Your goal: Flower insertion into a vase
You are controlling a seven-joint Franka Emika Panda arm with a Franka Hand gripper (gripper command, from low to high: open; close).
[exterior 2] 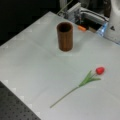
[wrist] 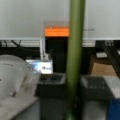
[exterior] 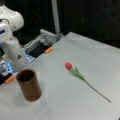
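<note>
Flower (exterior: 82,77) lies on table (exterior: 75,100), jaws unseen

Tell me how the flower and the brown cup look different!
The vase stands upright; the flower lies flat. The vase is a thick, dark-brown cylinder; the flower is a thin green stem with a red bud. The vase is open and empty, the flower still outside it. Both rest on the grey table, apart.

Robot lab, white robot arm (exterior: 11,37) bolted by a grey table (exterior: 75,100), black board full of little holes (exterior 2: 15,110), dark walls around
</note>
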